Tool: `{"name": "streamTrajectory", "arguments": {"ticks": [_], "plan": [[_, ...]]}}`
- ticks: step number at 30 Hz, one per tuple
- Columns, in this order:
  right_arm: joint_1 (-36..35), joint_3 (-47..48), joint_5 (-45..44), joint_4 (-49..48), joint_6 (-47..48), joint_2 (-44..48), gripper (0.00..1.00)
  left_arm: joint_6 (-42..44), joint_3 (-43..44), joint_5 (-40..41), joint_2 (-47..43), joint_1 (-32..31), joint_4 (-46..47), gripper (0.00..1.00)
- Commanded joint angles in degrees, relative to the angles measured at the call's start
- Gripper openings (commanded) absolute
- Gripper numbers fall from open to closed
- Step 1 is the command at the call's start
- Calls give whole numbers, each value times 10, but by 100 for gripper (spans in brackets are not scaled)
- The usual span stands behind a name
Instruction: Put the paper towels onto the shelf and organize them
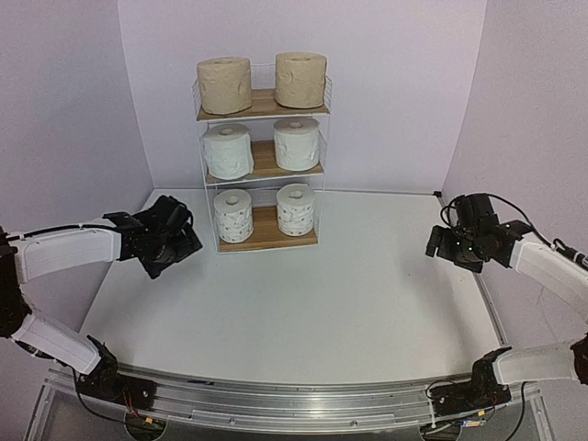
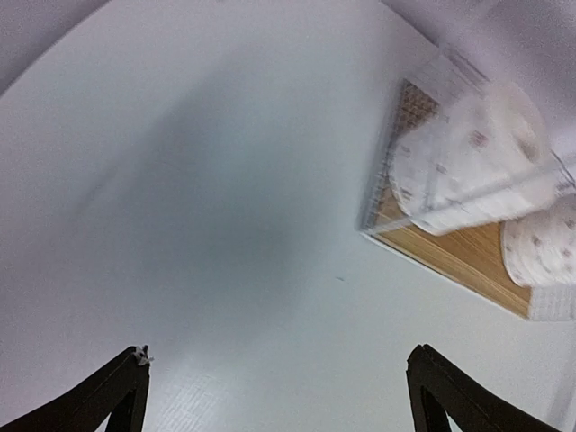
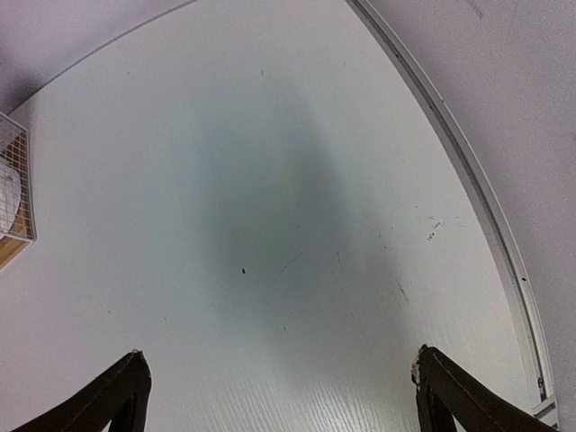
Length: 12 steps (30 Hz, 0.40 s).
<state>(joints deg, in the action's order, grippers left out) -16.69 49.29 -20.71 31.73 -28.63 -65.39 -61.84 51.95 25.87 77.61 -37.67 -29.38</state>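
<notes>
The shelf (image 1: 265, 108) stands at the back of the table with paper towels on all three boards. Two tan rolls (image 1: 224, 85) sit on top, two plain white rolls (image 1: 228, 152) on the middle board, two dotted rolls (image 1: 233, 216) at the bottom. My left gripper (image 1: 176, 241) hovers open and empty just left of the shelf's lowest tier. In the left wrist view the dotted rolls (image 2: 468, 162) and bottom board (image 2: 459, 256) show blurred at upper right. My right gripper (image 1: 452, 246) hangs open and empty over the table's right side.
The white table (image 1: 331, 294) is walled by lilac panels on three sides. A raised rim (image 3: 468, 171) runs along its right edge. The arm bases sit on a metal rail (image 1: 294, 404) at the near edge. The shelf's wire side (image 3: 16, 180) shows in the right wrist view.
</notes>
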Motion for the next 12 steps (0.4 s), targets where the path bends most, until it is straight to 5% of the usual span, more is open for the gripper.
{"name": "streamTrajectory", "arguments": {"ticks": [1,12], "plan": [[-3,-20,-13,-59,-19,45,98,-3,-33,-34,-63,69,-68,100],[-3,-48,-12,-67,-19,111,98,10,-22,-14,-103,108,-76,100]]}}
